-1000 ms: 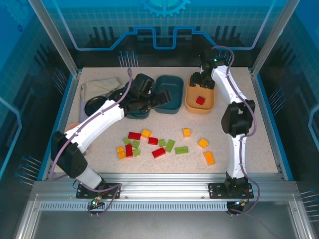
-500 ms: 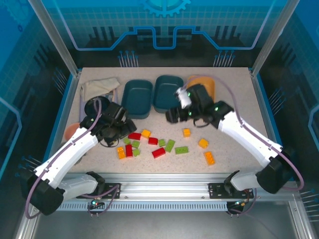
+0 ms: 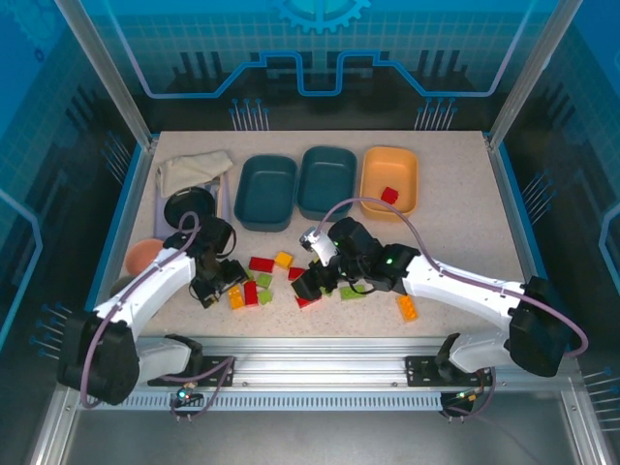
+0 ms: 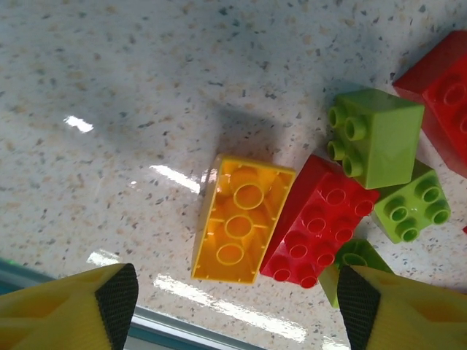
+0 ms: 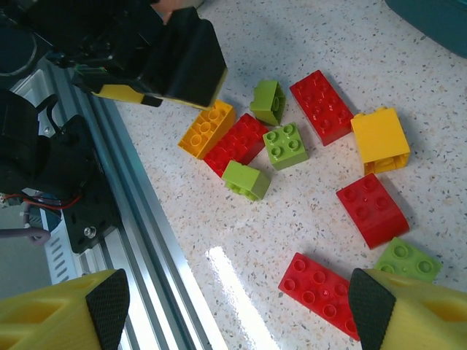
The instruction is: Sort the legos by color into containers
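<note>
Three tubs stand in a row at the far side of the speckled tabletop (image 3: 465,213). The left teal tub (image 3: 265,191) and the middle teal tub (image 3: 326,181) are both bare inside, and the light orange tub (image 3: 368,184) holds a lone red brick (image 3: 389,195). Nearer the arm bases the loose legos lie scattered, and both arms reach down over them.

The left pincer (image 4: 237,310) is spread wide above the yellow brick (image 4: 243,219). That brick lies hollow side up, with the oblong red brick (image 4: 319,230) touching its long side and a green brick (image 4: 376,138) just beyond. The right pincer (image 5: 237,310) is likewise spread, hanging above the near red brick (image 5: 319,283).

Two risks stand out. Both pincers hang close together over one cluster and could knock into each other. Closing on the yellow brick could also catch or shove its red neighbour, putting a wrong colour into a tub.

No brand, label or writing can be read on tubs or bricks.
</note>
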